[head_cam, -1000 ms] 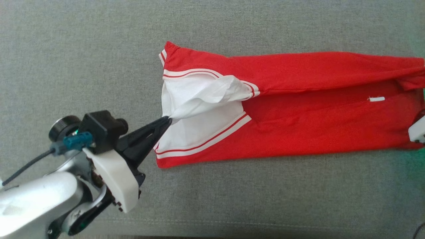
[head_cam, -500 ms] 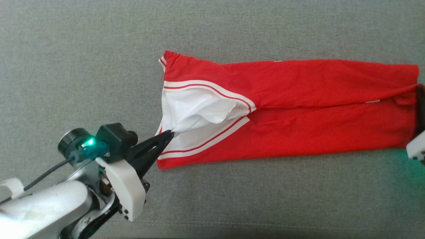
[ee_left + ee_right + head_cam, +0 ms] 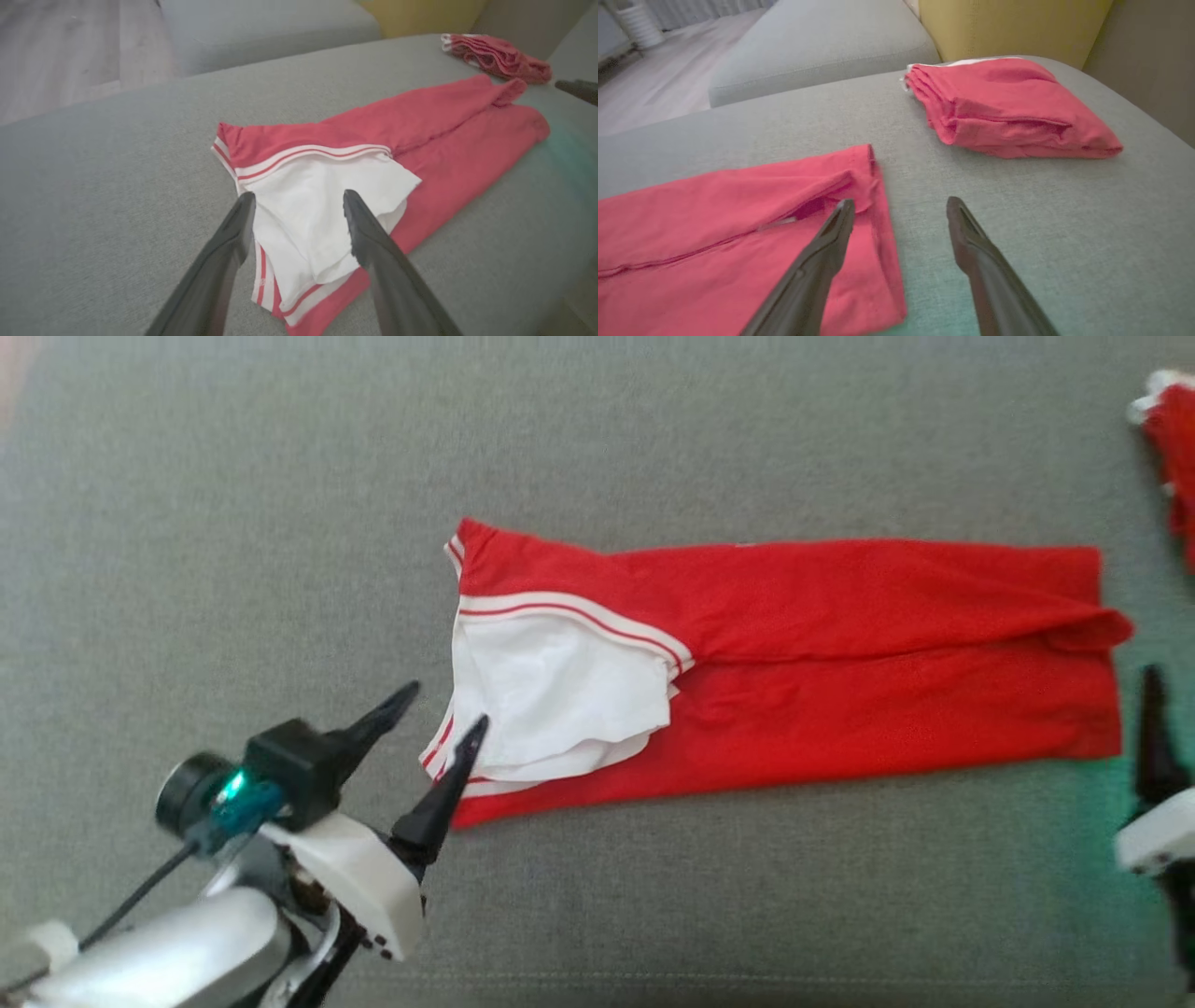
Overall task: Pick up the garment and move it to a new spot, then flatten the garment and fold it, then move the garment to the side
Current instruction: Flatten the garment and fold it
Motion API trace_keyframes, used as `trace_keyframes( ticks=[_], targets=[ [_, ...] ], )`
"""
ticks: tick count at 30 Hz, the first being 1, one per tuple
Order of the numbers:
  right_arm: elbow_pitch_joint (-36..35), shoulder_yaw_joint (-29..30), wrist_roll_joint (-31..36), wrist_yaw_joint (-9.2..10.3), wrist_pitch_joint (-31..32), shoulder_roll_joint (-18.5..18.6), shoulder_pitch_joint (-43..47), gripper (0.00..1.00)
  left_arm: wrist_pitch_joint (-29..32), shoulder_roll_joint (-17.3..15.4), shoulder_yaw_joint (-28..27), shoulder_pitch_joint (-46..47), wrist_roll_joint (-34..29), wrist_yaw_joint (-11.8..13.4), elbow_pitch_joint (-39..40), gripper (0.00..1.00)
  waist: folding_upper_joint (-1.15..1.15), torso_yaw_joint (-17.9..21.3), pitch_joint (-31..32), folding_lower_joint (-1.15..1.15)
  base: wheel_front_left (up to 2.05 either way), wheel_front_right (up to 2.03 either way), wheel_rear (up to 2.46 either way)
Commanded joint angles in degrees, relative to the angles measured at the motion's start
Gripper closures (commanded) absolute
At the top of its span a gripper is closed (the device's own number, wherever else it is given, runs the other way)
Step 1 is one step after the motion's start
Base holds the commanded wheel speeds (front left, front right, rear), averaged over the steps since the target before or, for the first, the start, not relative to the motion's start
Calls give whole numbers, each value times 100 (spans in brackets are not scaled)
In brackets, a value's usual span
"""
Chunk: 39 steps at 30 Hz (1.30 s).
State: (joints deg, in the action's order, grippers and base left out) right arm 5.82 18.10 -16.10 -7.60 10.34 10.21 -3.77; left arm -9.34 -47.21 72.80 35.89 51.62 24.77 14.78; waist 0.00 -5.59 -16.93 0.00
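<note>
Head view: garment (image 3: 840, 663) stretched across the grey cushion (image 3: 233, 523), tools empty

The red garment lies in the middle of the cushion, its length running from 9 o'clock to 3 o'clock. At the 9 o'clock end its white lining is turned out, edged with white stripes; at the 3 o'clock end the red cloth is doubled over in a small fold.

The left gripper (image 3: 446, 705) sits at 7 o'clock, fingers spread and holding nothing. One fingertip is over the edge of the white lining, the other over bare cushion; neither touches. In the left wrist view the white lining shows between the two fingers.

The right gripper (image 3: 900, 204) also has its fingers apart and empty, one just past the garment's end and the other over bare cushion.

A folded red cloth (image 3: 1008, 107) lies at 1 o'clock in the head view, well apart from the garment, with a yellow cushion (image 3: 1008, 23) behind it in the right wrist view.
</note>
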Motion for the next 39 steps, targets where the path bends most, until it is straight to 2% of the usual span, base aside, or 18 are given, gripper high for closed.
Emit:
trace_keyframes(
  ticks=[1,5,7,11,16,17,22,23,26,30,39],
  targets=[
    [-191,-267,-75,11,-167,20,80,0,-286,-63,-430,-172,136,223,19,0,0,94,289,0,0,0,0],
    [4,-595,-193,11,-523,-79,207,0,-540,351,-974,-802,394,460,-222,0,0,128,681,0,0,0,0],
    [137,-763,-246,11,-709,-116,252,0,-559,605,-1345,-1122,347,466,-341,0,0,125,853,0,0,0,0],
    [457,-952,-318,11,-1065,-208,282,0,-563,1193,-2312,-1857,-138,373,-590,0,0,101,1160,0,0,0,0],
    [850,-1123,-345,11,-1516,-244,265,0,-564,1962,-3447,-2699,-891,0,-903,0,0,64,1407,0,0,0,0],
    [850,-1123,-345,11,-1516,-244,265,0,-564,1962,-3447,-2699,-891,0,-903,0,0,64,1407,0,0,0,0],
    [1267,-1332,-335,11,-1944,-247,268,0,-565,2692,-4366,-3308,-1792,-466,-1096,0,0,46,1635,0,0,0,0],
    [1445,-1411,-331,11,-2076,-252,276,0,-565,2880,-4577,-3486,-2281,-653,-1155,0,0,37,1717,0,0,0,0],
    [1648,-1482,-351,11,-2216,-290,288,0,-565,3096,-4771,-3717,-3005,-876,-1261,0,0,18,1831,0,0,0,0],
    [1860,-1451,-369,11,-2277,-362,340,0,-565,3386,-4905,-3978,-3644,-1140,-1351,0,0,-50,1949,0,0,0,0],
    [2349,-977,-303,11,-1932,-364,170,0,-565,3861,-5061,-4248,-4267,-1619,-1412,0,0,-351,2016,0,0,0,0]
  ],
)
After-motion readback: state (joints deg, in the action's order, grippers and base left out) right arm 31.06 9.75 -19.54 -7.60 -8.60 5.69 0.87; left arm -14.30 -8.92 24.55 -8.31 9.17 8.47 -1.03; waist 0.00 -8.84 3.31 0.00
